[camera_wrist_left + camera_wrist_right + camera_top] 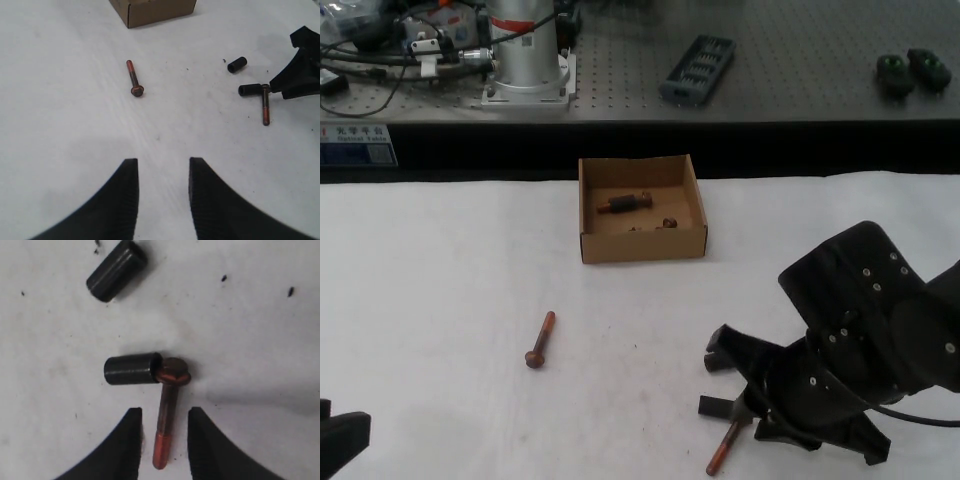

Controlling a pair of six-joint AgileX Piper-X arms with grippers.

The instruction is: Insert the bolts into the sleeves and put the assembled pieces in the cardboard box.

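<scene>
White cloth (440, 260) covers the worktop (410, 380), and a dark table (800, 90) with many little holes stands behind it. From the middle of the cloth, the cardboard box (642, 243) sits at 12 o'clock. Its top is open. One assembled piece (625, 203), a bolt in a sleeve, lies inside. Near it is a small brown bit (668, 222) that I cannot make out.

One loose bolt (540, 340) lies alone on the cloth at about 7 o'clock from the box, well apart from both arms.

The right end effector (163, 411) is low over the cloth at about 5 o'clock from the box. Its two fingers are open a little way. A second bolt (170, 390) lies flat on the cloth. Its thin end is clear of the fingers, so they are not squeezing it. The bolt's head is near the fingertips. It touches the end of a black sleeve (131, 369) that lies on its side, across the bolt. A second black sleeve (116, 270) lies farther out, apart from both.

The left end effector (160, 162) hovers at the near left corner, at about 8 o'clock from the box. Its fingers are open and hold nothing. The loose bolt is out in front of it, well away.
</scene>
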